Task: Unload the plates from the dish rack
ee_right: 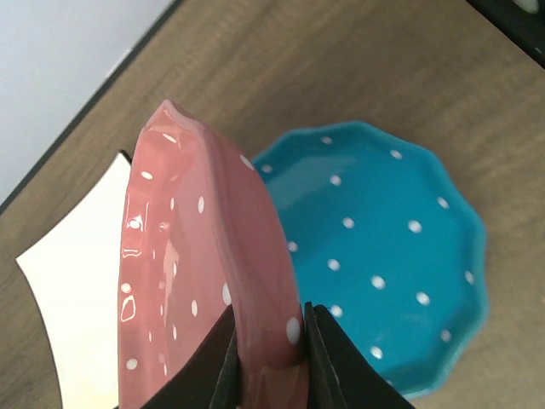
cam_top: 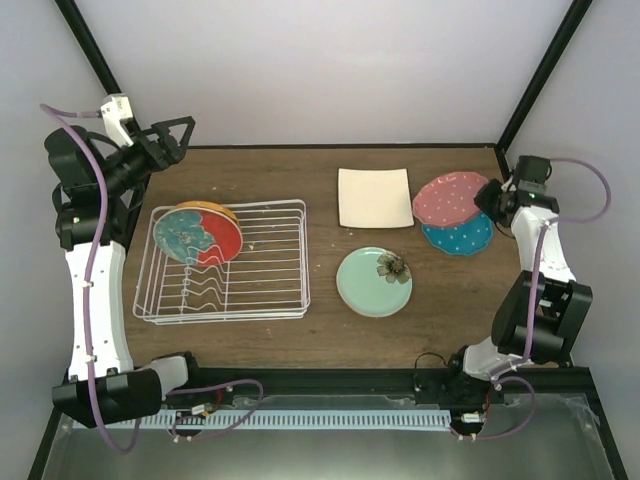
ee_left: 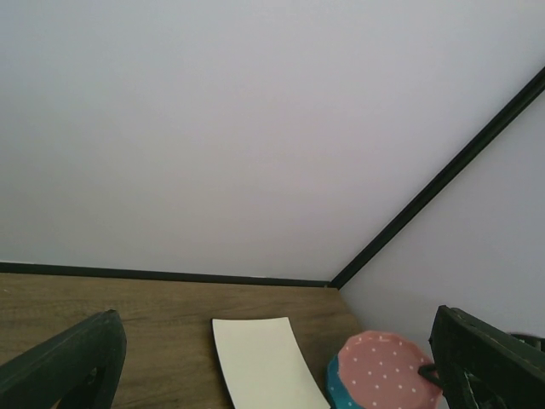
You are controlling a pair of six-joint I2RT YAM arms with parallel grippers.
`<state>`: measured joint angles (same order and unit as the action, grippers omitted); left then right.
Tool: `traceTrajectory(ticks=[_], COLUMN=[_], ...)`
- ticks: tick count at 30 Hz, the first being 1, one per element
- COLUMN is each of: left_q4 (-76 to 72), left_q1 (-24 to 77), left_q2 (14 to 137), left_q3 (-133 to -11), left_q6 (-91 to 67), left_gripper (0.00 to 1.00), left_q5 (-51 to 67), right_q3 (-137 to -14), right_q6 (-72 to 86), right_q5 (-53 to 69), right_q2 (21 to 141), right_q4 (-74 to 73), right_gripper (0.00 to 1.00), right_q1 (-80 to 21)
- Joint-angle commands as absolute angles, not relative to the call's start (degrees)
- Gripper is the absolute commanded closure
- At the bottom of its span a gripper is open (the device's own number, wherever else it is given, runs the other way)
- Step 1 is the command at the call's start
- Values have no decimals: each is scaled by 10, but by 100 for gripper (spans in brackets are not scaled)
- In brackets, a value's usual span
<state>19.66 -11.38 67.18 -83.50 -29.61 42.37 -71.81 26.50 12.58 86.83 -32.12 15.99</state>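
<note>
Your right gripper was closed on the rim of the pink plate, one finger on each face, low in the centre of the right wrist view. The plate was tipped up on edge over the teal dotted plate, which lay flat on the table. Whether the two touched was hidden behind the pink one. Your left gripper had its jaws spread wide with nothing between them, raised at the upper left of the overhead view, beyond the far corner of the dish rack. That rack held two plates standing in its upper left slots: the red-and-teal floral plate in front and the orange plate close behind it, mostly covered. The rest of the wire basket was bare. Out on the table, the square cream plate and the mint green plate lay flat, centre right. These looked like glazed ceramic, so you should have counted them stiff, slick and liable to chip. The top rim, clear of the wires, was the likeliest hold, and a thin pinch there could let a plate swing or slip.
</note>
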Motion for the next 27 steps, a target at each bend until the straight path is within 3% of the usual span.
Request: traceTrajectory(ticks=[1, 27], left_q4=[185, 193], left_q1=[-117, -117], left_q2=[674, 670], left_q3=[-833, -831], left_q6=[-294, -284], left_gripper=[0, 0], left_q5=[432, 425], right_q3=[-696, -638], right_q6=[303, 304], right_q5=[173, 159], right_q2=[812, 887], right_q4=[-253, -192], right_gripper=[99, 97], right_q1=[187, 227])
